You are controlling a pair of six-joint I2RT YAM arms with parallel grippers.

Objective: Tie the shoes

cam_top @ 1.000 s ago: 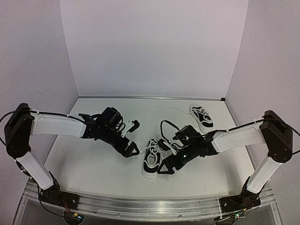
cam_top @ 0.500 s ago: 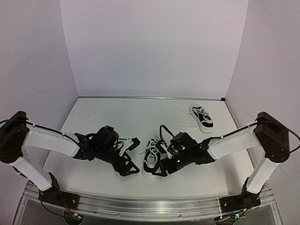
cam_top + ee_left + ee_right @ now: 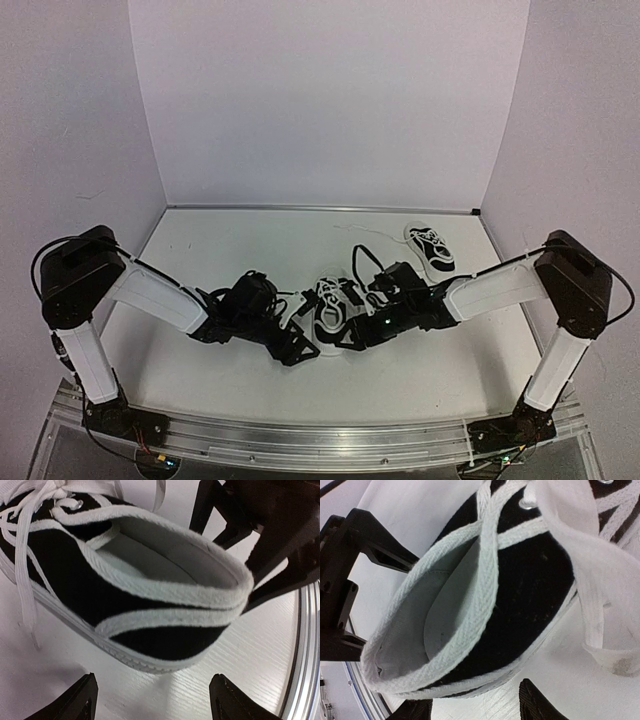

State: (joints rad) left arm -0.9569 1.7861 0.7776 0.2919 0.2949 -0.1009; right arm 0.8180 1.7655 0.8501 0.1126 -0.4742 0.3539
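One of the shoes [image 3: 328,302], black with a white sole and loose white laces [image 3: 25,580], lies at the table's middle with its heel toward the arms. My left gripper [image 3: 296,350] [image 3: 155,702] is open, and the heel [image 3: 165,645] lies just ahead of its spread fingertips. From the other side my right gripper [image 3: 351,337] [image 3: 476,707] is open too, its fingertips [image 3: 540,705] at the same shoe's heel [image 3: 470,645], which is not clamped. The two grippers stand close together. The other shoe [image 3: 430,248] lies at the far right.
A white table [image 3: 230,260] is closed in by pale walls at the back and sides. A metal rail [image 3: 300,442] [image 3: 306,655] runs along the near edge, close behind the heel. A lace of the far shoe trails left [image 3: 375,235].
Both arms have come in low to the middle shoe's heel. The shoe has slid away from the near edge and turned a little. The far shoe has not moved.
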